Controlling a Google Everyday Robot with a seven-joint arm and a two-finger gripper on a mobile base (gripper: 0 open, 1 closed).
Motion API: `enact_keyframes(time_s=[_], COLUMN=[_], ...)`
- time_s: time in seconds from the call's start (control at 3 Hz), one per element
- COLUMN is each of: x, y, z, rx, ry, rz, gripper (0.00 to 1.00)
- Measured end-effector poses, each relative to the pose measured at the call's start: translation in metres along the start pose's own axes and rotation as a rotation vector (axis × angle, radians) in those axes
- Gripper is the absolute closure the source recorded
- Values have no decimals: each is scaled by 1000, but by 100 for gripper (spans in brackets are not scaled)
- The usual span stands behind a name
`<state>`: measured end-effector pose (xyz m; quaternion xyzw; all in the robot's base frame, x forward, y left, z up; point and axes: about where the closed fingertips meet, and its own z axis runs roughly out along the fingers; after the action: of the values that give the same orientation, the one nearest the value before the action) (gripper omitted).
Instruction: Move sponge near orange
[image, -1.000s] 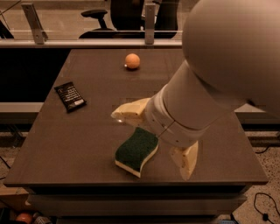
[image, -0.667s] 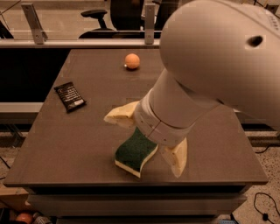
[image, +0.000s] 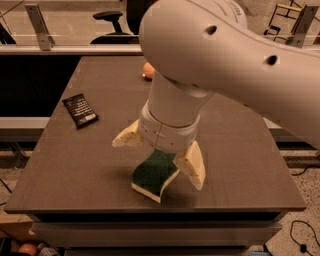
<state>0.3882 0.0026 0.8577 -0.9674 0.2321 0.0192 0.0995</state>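
1. The end effector (image: 157, 165) hangs low over the front middle of the dark surface (image: 240, 150), in the lower centre of the frame, pointing down.
2. Its two cream fingers are spread wide. One finger (image: 127, 139) points out to the left of the frame, and the other sits lower and to the right.
3. The sponge (image: 155, 172) lies flat on the surface in the gap between the fingers, dark green side up, with its pale yellow layer showing along the near edge.
4. The sponge's far end runs under the wrist and is hidden there.
5. The right-hand finger stands just beside the sponge's right edge; whether it touches cannot be told. The left-hand finger is clearly apart from the sponge.
6. Nothing is pinched: the sponge rests on the surface.
7. The orange (image: 148, 71) sits near the far edge of the surface, in the upper middle of the frame. It is partly covered by the big white arm (image: 225, 55) and well apart from the sponge.
8. A flat black packet (image: 80, 110) lies on the left part of the surface, tilted, away from both the sponge and the orange.
9. Beyond the surface, a metal rail (image: 70, 50) crosses the upper left of the frame, with an office chair (image: 107, 16) behind it.
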Motion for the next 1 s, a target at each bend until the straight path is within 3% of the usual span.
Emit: enact_keyframes(time_s=[0.33,0.67,1.0], x=[-2,-5,-3], y=[2,11,20], z=[10,22,29], rx=[-52,-54,-20], ry=[-24,-25,-5], rz=[-8,36,103], gripper=[0,0,0])
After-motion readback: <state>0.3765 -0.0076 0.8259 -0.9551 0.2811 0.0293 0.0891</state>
